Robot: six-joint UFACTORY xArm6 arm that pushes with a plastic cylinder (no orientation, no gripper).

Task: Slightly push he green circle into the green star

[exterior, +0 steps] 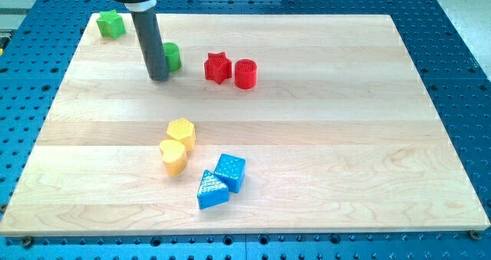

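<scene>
Wooden board (307,137) on a blue perforated table (453,53). My tip (158,79), a bare rod with no jaws to open or close, touches the green circle (172,57) on that block's left. The green star (110,24) lies well apart, up-left of the circle; the red star (217,67) and red cylinder (245,74) lie to its right.

Bare wooden board (307,137) between small green plastic star (110,23) and green plastic cylinder (172,56); my tip (158,78) blocks cylinder's left side.
</scene>
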